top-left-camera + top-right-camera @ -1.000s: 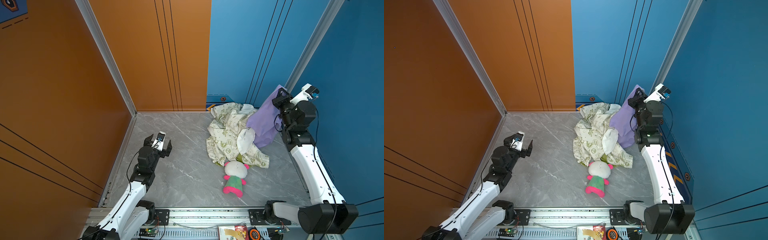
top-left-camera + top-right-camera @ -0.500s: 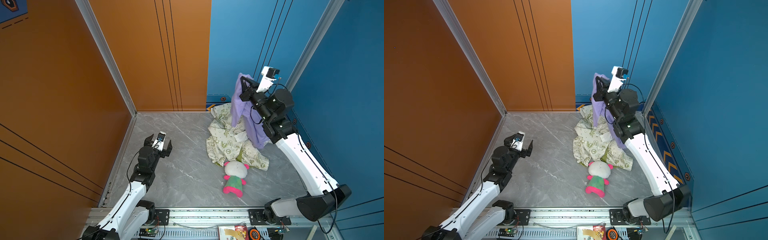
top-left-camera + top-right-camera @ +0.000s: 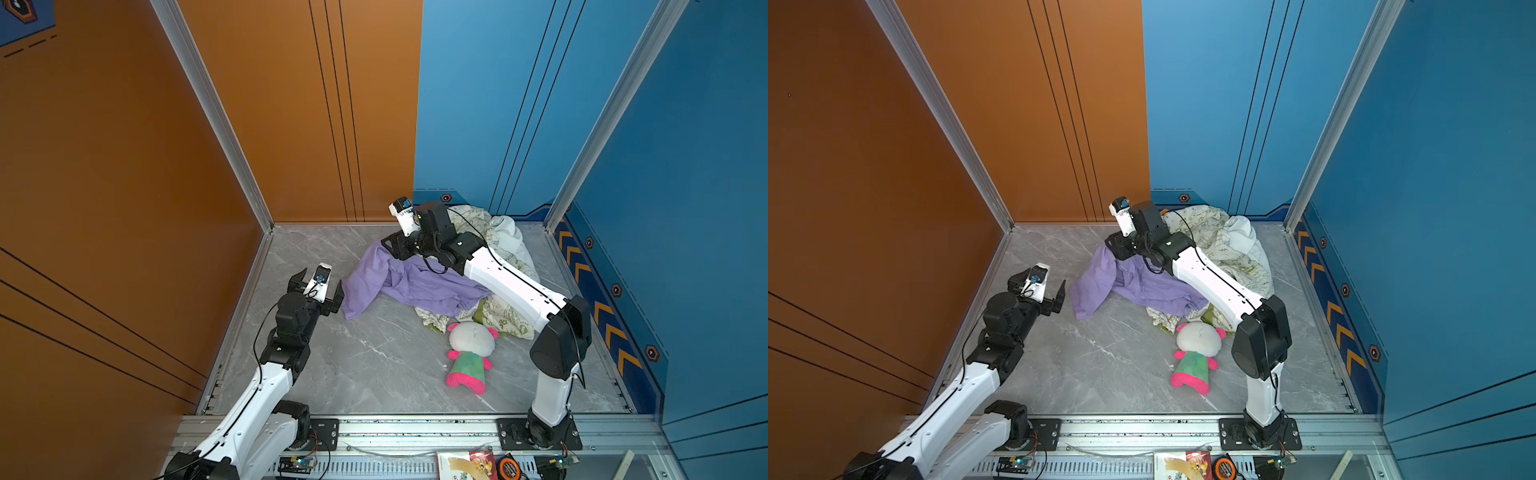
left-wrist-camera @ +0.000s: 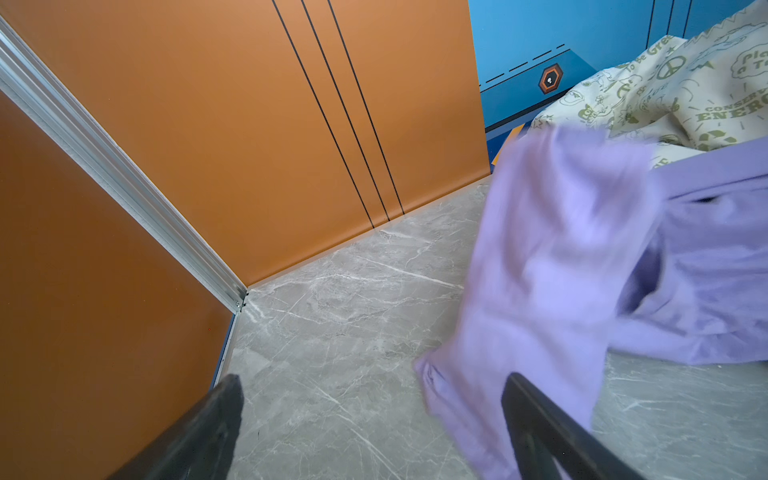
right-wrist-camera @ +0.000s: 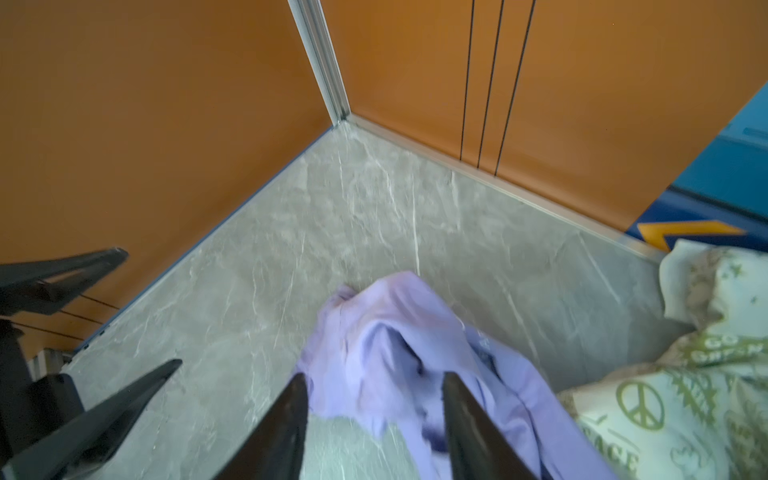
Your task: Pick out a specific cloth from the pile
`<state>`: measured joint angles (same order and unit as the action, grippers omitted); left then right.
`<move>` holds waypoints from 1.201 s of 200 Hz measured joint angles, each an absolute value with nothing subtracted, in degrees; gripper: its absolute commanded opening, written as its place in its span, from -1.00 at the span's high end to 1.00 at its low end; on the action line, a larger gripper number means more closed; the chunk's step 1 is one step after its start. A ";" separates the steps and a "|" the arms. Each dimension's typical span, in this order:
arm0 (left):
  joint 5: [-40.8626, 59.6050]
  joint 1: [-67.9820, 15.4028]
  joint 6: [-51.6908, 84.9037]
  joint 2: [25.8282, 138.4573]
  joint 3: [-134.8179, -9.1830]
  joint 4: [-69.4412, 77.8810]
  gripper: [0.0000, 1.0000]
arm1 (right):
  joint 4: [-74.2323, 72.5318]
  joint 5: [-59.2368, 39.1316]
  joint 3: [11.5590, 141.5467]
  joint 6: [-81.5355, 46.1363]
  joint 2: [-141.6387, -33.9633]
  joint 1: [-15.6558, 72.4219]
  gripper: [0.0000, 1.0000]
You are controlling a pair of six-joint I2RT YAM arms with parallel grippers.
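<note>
Between orange and blue wall panels, the grey marble-look tabletop (image 3: 374,374) carries the lavender cloth (image 3: 415,282), spread mostly on bare surface with one end overlapping the pile (image 3: 507,249) of printed cream and white fabric. Separation looks nearly done, and only that overlap is left. The right gripper (image 5: 372,376) hovers over the cloth, jaws parted, gripping nothing. The left gripper (image 4: 372,377) stands wide and empty beside the cloth's edge.

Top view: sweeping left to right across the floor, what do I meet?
From the left: left gripper → lavender cloth → printed pile → chevron-marked wall strip. The right gripper, above the cloth, and the plush toy, nearer than the pile, overlap these, so they are left out.
</note>
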<state>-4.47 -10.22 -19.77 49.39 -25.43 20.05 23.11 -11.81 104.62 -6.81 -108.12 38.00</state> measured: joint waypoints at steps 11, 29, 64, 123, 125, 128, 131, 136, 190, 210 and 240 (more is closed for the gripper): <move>-4.49 -10.22 -19.79 49.39 -25.43 20.05 -0.96 | 24.45 -11.75 104.01 -6.74 -107.66 37.28 -0.34; -4.49 -10.22 -19.94 49.39 -25.43 20.05 -0.96 | 25.08 -11.27 101.91 -6.20 -105.21 35.59 -0.38; -4.49 -10.68 -20.16 49.39 -25.43 20.05 -0.96 | 25.30 -8.19 93.97 -6.17 -96.55 31.16 -0.42; -4.51 -10.96 -20.16 49.39 -25.39 20.05 -0.96 | 25.58 -3.81 76.34 -7.49 -87.74 25.47 -0.43; -4.51 -10.96 -20.16 49.39 -25.39 20.05 -0.96 | 25.58 -3.81 75.81 -7.51 -87.74 25.39 -0.43; -4.49 -10.98 -20.16 49.39 -25.39 20.05 -0.96 | 25.58 -3.79 75.20 -7.53 -87.74 25.28 -0.43; -4.49 -10.98 -20.16 49.39 -25.39 20.05 -0.96 | 25.58 -3.81 74.61 -7.64 -87.74 25.19 -0.43; -4.49 -11.00 -20.16 49.39 -25.39 20.05 -0.96 | 25.63 -3.79 73.60 -7.77 -87.74 25.10 -0.43; -4.51 -11.62 -20.23 49.06 -25.36 20.05 -0.96 | 26.00 -4.45 70.96 -9.47 -92.07 25.08 -0.28; -4.58 -11.97 -20.58 48.73 -25.36 20.05 -0.96 | 26.02 -4.49 70.96 -10.41 -95.35 25.06 -0.23; -4.78 -12.21 -21.08 48.69 -25.36 20.03 -0.96 | 26.02 -5.15 70.96 -11.53 -98.30 25.06 -0.06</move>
